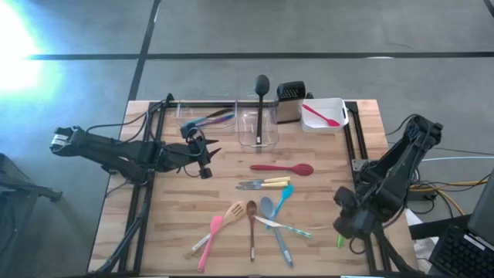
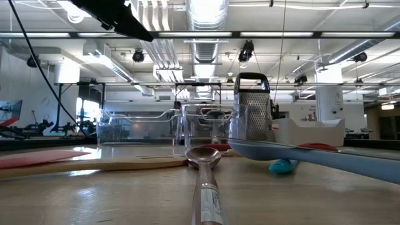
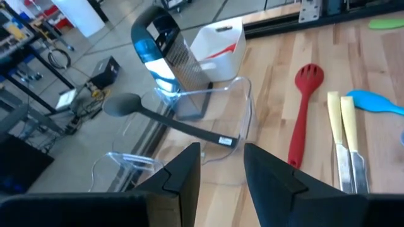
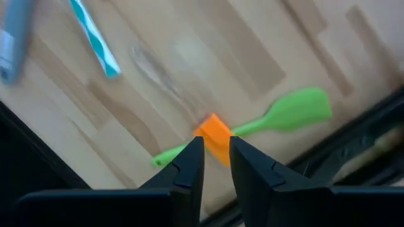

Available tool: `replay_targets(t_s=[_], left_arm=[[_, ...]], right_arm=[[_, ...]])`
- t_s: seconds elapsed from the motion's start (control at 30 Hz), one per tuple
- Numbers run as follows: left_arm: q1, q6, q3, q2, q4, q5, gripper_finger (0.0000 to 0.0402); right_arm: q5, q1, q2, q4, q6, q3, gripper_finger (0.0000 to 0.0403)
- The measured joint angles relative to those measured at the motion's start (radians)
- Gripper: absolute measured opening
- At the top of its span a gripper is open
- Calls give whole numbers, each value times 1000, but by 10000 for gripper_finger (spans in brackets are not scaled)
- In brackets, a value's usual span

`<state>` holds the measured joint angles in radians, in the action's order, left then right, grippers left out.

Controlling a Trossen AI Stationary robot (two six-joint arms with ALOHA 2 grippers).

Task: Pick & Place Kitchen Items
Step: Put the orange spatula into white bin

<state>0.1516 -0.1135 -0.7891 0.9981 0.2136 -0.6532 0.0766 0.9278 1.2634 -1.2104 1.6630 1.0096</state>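
Note:
A green tool with a separate orange-headed, clear-handled utensil across it lies flat on the wood near the table's right front edge. My right gripper points down above it, open by a narrow gap, with the orange head showing between the fingertips; I see no touch. My left gripper stands open and empty at the table's left, facing a clear tub in which a black ladle leans. A red spoon, yellow-handled knives, and blue, wooden, pink and grey utensils lie mid-table.
A steel grater and a white tub holding a red utensil stand at the far edge. A second clear tub at far left holds blue and purple utensils. Black frame rails run along both table sides.

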Motion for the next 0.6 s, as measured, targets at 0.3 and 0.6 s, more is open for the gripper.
replay_targets(t_s=[0.3,0.6], left_arm=[[0,-25,7,0,-41,8,126],[-1,-27,7,0,-41,10,126]], right_arm=[[-56,34,117,20,-107,0,141],[-51,34,191,25,-203,0,193]])
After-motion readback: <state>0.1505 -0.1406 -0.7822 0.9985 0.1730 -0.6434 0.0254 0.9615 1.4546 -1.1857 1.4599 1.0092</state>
